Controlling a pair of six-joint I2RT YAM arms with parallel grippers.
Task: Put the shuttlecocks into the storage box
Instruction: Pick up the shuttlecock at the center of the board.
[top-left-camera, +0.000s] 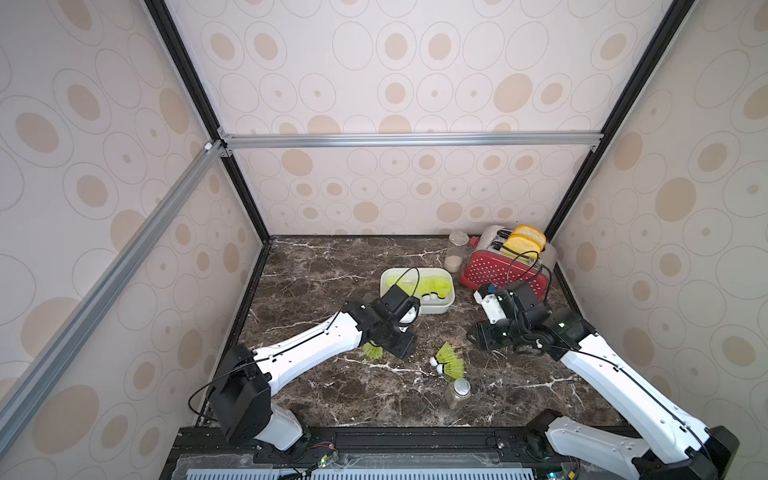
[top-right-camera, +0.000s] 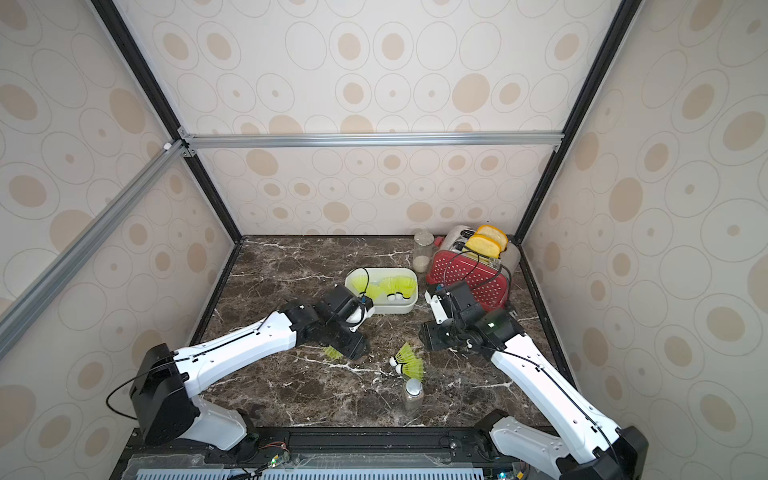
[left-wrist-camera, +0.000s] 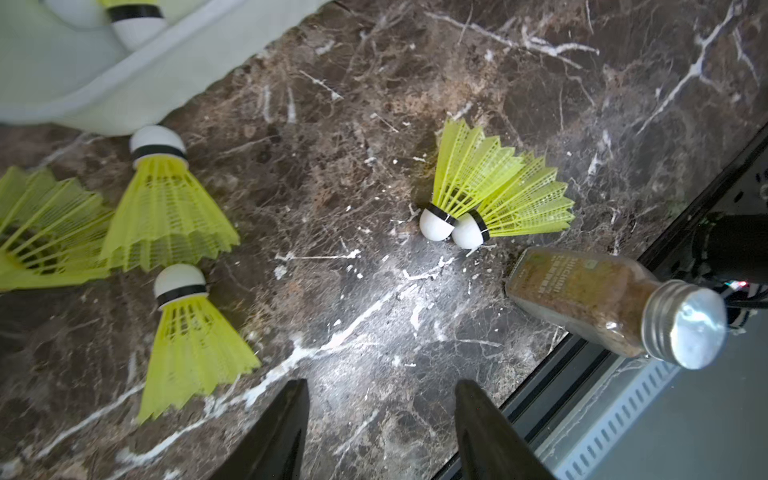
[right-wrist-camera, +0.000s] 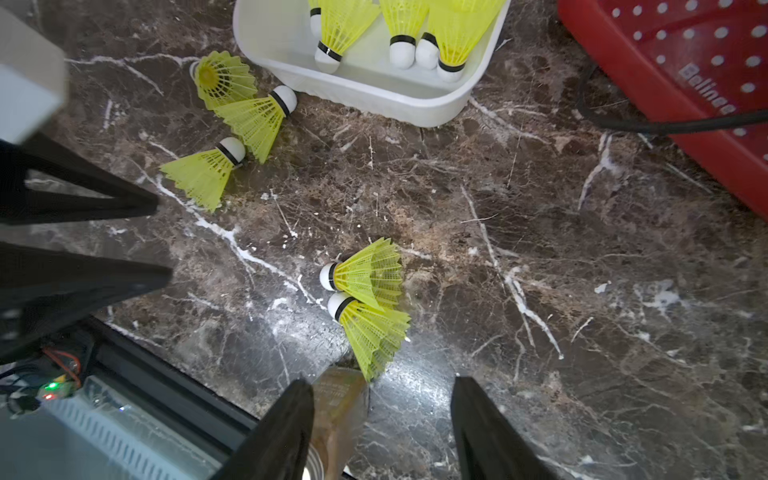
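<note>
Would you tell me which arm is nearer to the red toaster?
Right. The right arm hangs just in front of the toaster; the left arm is across the storage box from it.

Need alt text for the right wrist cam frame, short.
Five neon yellow-green plastic shuttlecocks lie loose on the dark marble tabletop: three beside the shallow white storage box, which holds several more, two touching just ahead of the open right gripper. A red dotted toaster stands nearby.

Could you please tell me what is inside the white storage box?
Several yellow-green shuttlecocks lie inside the storage box. The left arm covers its near corner in both top views, so an exact count is unsure.
</note>
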